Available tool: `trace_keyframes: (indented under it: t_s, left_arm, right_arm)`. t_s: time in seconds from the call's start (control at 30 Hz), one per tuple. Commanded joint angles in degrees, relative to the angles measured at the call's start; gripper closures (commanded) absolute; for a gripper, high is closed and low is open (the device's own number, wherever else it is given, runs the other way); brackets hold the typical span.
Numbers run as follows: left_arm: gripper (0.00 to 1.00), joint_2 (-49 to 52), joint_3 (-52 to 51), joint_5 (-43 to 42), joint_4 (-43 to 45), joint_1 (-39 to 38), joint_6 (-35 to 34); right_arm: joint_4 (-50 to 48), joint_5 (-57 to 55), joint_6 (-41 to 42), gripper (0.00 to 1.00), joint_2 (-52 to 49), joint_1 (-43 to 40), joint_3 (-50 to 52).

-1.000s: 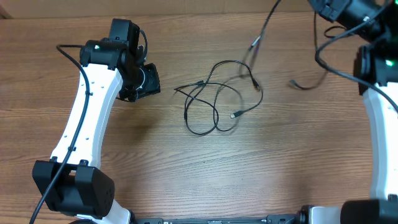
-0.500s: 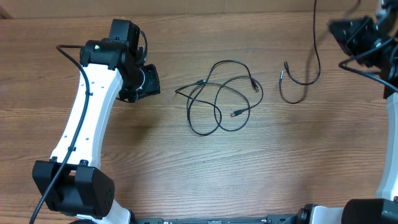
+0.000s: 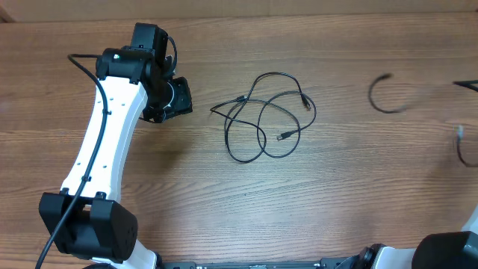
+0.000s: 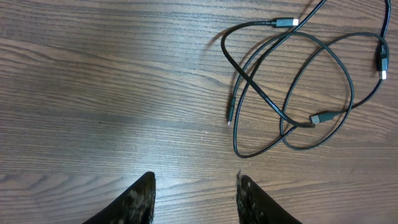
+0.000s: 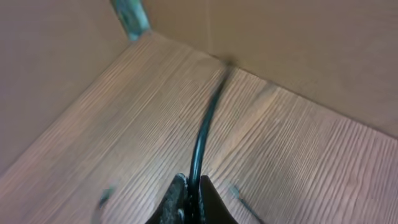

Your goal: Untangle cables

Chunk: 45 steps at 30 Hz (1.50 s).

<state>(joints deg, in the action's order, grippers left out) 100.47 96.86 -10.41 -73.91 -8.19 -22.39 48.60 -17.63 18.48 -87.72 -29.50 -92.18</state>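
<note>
The table carries the cables at its middle, in crossed loops, with my left pincer apart and empty near them. My right pincer is clamped on one cable at the right edge. I fear its blurred loose end could whip back onto the loops.

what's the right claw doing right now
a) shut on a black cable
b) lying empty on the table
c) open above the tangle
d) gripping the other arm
A: in the right wrist view the right claw is pinched shut on a thin black cable that runs away from its tips across the wood.
</note>
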Motion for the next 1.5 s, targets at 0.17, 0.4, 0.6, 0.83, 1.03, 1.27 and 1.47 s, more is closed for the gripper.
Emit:
trace_keyframes:
  t_s: [0.17,0.4,0.6,0.83,1.03,1.27,1.47]
  left_arm:
    - [0.57,0.15,0.63,0.55,0.02,-0.26,-0.35]
    - [0.57,0.15,0.63,0.52,0.15,-0.26,-0.35]
    - [0.56,0.15,0.63,0.55,0.26,-0.26,-0.35]
    - [0.53,0.15,0.63,0.55,0.52,-0.26,-0.35]
    - [0.53,0.17,0.63,0.55,0.76,-0.26,-0.35]
    - [0.52,0.17,0.63,0.57,0.9,-0.26,-0.33]
    - [0.52,0.26,0.63,0.57,0.92,-0.26,-0.31]
  right_arm:
    - [-0.46,12.28,1.6,0.34,-0.66,0.17,-0.46]
    - [-0.22,21.53,1.16,0.23,-1.46,0.22,-0.46]
    - [2.03,28.3,0.44,0.18,-1.53,0.28,-0.44]
    - [6.1,34.47,-4.9,0.16,-1.99,2.69,-0.02]
    - [7.96,34.25,-7.04,0.16,-2.05,10.03,1.99]
    - [9.33,34.23,-7.04,0.16,-3.15,19.67,2.23]
    - [10.34,34.12,-7.04,0.16,-4.9,26.29,2.23]
